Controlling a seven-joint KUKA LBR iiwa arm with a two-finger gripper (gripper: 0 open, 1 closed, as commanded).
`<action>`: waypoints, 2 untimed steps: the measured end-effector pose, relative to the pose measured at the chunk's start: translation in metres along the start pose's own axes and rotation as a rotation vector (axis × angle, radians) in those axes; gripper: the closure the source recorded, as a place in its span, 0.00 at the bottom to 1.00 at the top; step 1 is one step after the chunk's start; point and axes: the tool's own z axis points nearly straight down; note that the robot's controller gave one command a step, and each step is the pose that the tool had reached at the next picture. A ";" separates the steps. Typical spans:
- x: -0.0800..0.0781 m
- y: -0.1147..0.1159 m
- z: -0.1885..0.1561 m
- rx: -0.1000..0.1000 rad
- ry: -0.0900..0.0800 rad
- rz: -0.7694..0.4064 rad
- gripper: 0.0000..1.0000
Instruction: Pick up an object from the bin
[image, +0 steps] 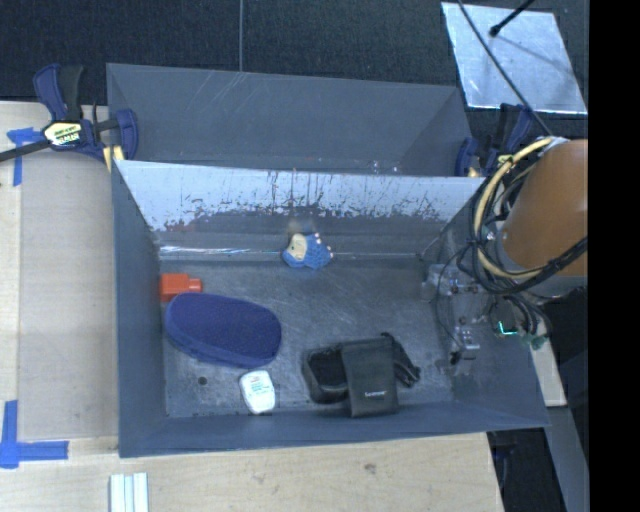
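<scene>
Camera view from above, gripper (458, 342) low at the right side of the grey bin (290, 120), its opening impossible to tell, black pouch (362, 375) nearest on its left, blue oval case (222, 330), orange block (180, 286) and white tag (258, 391) farther left, small blue toy (306, 252) at the back wall.

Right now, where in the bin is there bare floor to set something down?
The widest bare floor is mid-bin, between the blue-and-white toy at the back wall, the blue oval pad on the left, the black pouch in front and the gripper on the right. The left and front are crowded: orange block, pad, small white object.
</scene>
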 end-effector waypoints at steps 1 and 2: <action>-0.004 0.022 0.125 0.000 0.000 0.091 0.00; -0.007 0.022 0.121 0.000 -0.009 0.091 1.00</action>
